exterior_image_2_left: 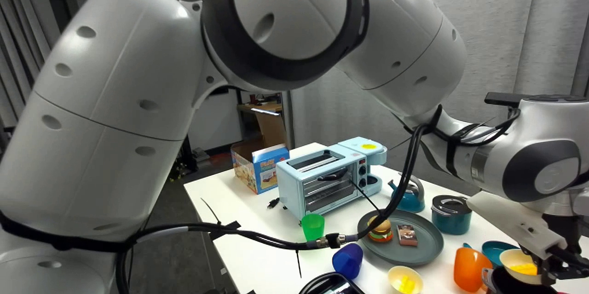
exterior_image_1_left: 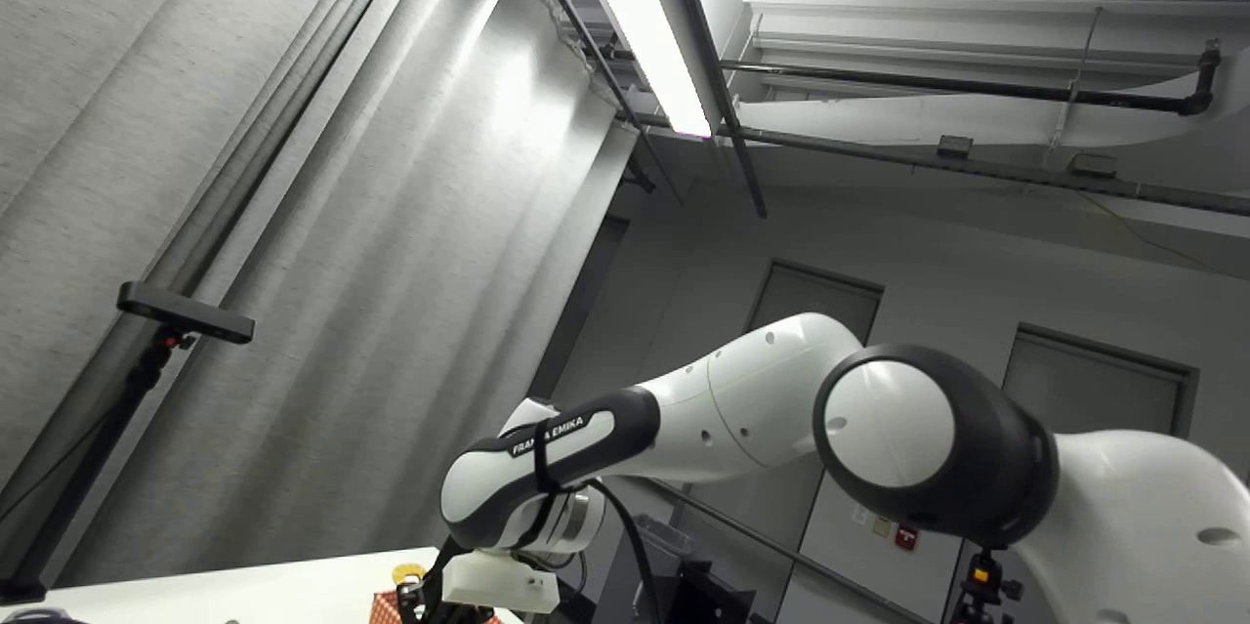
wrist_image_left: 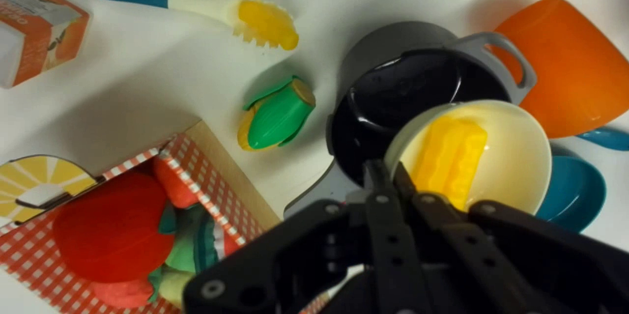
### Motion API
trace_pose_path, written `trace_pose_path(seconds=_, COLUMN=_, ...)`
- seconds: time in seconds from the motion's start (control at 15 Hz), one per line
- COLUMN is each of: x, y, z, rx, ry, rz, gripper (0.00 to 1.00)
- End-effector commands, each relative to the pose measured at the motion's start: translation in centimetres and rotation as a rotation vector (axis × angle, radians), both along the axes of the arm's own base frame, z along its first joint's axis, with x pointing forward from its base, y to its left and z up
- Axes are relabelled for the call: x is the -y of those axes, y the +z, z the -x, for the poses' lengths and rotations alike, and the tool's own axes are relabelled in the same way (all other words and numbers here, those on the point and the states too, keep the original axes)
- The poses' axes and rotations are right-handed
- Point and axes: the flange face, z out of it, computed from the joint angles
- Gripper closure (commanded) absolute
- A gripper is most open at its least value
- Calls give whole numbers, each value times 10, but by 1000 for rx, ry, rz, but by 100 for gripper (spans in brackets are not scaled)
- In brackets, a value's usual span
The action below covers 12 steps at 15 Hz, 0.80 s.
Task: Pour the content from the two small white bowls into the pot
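My gripper point(wrist_image_left: 389, 168) is shut on the rim of a small white bowl point(wrist_image_left: 521, 157), cream in tint, with one finger inside and one outside. Ridged yellow pieces point(wrist_image_left: 449, 157) lie in that bowl. It hangs over the near right part of the pot point(wrist_image_left: 376, 51), whose dark inside looks bare where it shows. An exterior view also has the held bowl point(exterior_image_2_left: 511, 258) above the pot, roughly level. Another small white bowl point(exterior_image_2_left: 395, 275) with yellow pieces point(exterior_image_2_left: 407, 284) rests on the table at the bottom of that view, partly cut off.
Against the pot's handle side stands an orange cup point(wrist_image_left: 565, 68), with a teal dish point(wrist_image_left: 572, 193) nearby. Left of the pot are a toy corn point(wrist_image_left: 280, 115), a brush point(wrist_image_left: 196, 4) and a checked box point(wrist_image_left: 209, 184) of toy produce. A grey plate point(exterior_image_2_left: 428, 250) lies farther off.
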Motion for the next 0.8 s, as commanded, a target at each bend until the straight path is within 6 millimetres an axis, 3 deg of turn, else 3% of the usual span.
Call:
trace_pose_path(seconds=0.0, x=15, y=-5, z=-21, rx=11, ry=-46, rz=54, gripper=99)
trace_pose_path(seconds=0.73, x=-18, y=-23, z=-37, rx=89, ry=92, rz=326, gripper=99)
